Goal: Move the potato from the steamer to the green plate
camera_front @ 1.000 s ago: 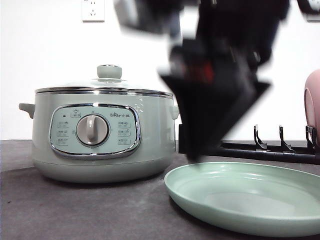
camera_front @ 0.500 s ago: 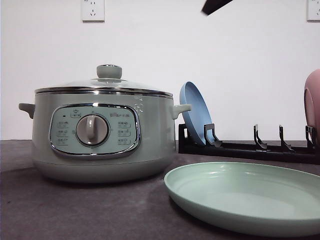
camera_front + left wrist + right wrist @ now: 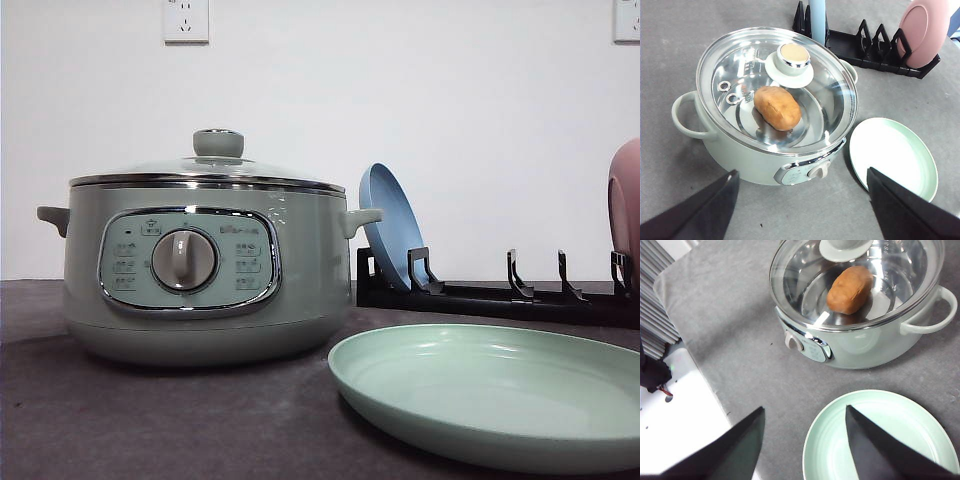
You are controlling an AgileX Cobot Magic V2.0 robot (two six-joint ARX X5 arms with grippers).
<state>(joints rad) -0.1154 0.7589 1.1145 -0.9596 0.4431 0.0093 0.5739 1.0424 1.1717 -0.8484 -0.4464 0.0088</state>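
Note:
The sage-green steamer [image 3: 200, 270] stands at the left of the grey table with its glass lid [image 3: 790, 60] on. Through the lid the orange-brown potato [image 3: 777, 107] [image 3: 850, 289] lies inside on the metal bottom. The empty green plate [image 3: 490, 395] [image 3: 895, 155] [image 3: 880, 440] lies on the table just right of the steamer. My left gripper [image 3: 800, 210] hangs open high above the steamer's front. My right gripper [image 3: 805, 447] is open too, high over the plate's near rim. Both hold nothing.
A black dish rack [image 3: 500, 295] stands behind the plate, holding a blue plate [image 3: 390, 230] and a pink plate [image 3: 925, 30]. The table's edge and a white surface [image 3: 680, 410] show in the right wrist view.
A dark blurred arm that covered the middle of the front view has risen out of the top of the frame. The steamer and plates have not moved.

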